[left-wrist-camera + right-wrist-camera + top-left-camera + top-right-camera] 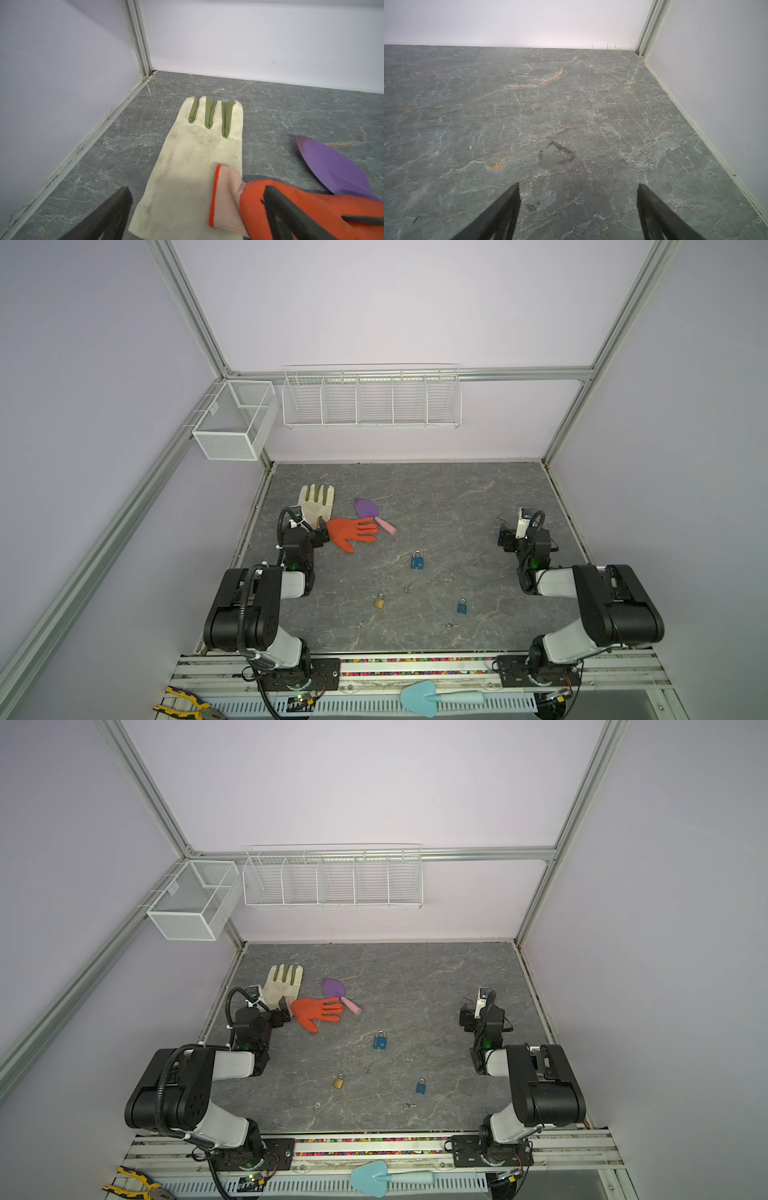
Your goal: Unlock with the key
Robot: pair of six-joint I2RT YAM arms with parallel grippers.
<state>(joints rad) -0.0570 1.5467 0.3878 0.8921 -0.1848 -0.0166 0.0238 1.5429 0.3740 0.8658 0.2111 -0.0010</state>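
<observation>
Three padlocks point(417, 562) on table point(457, 497), left fingers point(108, 216) apart, right fingers point(500, 214) apart

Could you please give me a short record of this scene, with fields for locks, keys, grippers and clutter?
locks: large blue lock, gold lock, small blue lock, all on the table
keys: three, loose on the table, none in a lock
left gripper: open, empty, above white glove and orange glove
right gripper: open, empty, over bare table
clutter: purple trowel by the orange glove
</observation>
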